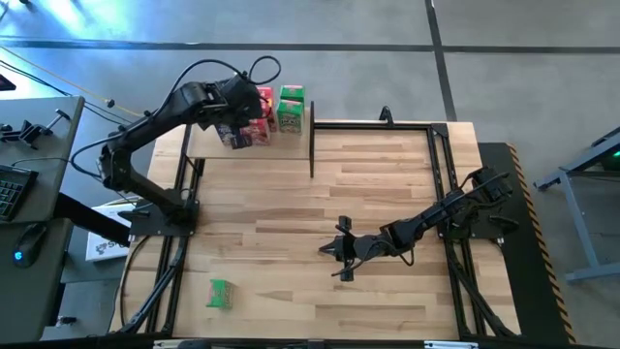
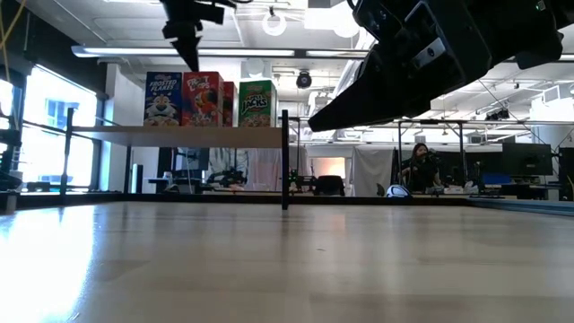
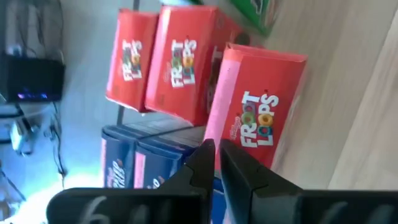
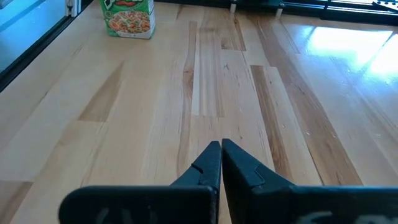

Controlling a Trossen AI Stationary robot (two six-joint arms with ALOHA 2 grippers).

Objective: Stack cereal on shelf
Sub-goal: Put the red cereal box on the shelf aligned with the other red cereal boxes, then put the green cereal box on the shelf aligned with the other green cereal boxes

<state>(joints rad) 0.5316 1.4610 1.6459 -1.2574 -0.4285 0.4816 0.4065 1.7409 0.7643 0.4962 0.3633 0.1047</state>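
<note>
The shelf [image 2: 179, 136] stands at the table's far left. On it stand red cereal boxes [image 3: 180, 62], blue ones [image 3: 124, 162] and green ones [image 1: 291, 109]. One red box [image 3: 261, 106] sits turned at an angle to the other reds. My left gripper [image 3: 216, 152] is shut and points steeply down, just over the red and blue boxes [image 2: 190, 58]. Another green box [image 1: 221, 293] lies on the table near its front left. My right gripper [image 1: 339, 252] is shut, low over the middle of the table, with nothing in it. My left gripper's shut fingertips [image 2: 192, 66] come from above to the top edge of a red box [image 2: 204, 75] on the shelf. Whether they touch it I cannot tell.
The shelf's black upright post [image 2: 284, 161] stands at its right end. A black frame [image 1: 436, 126] runs along the table's far and right edges. Bare wooden tabletop [image 4: 217, 81] lies ahead of my right gripper, with the green box [image 4: 127, 17] beyond.
</note>
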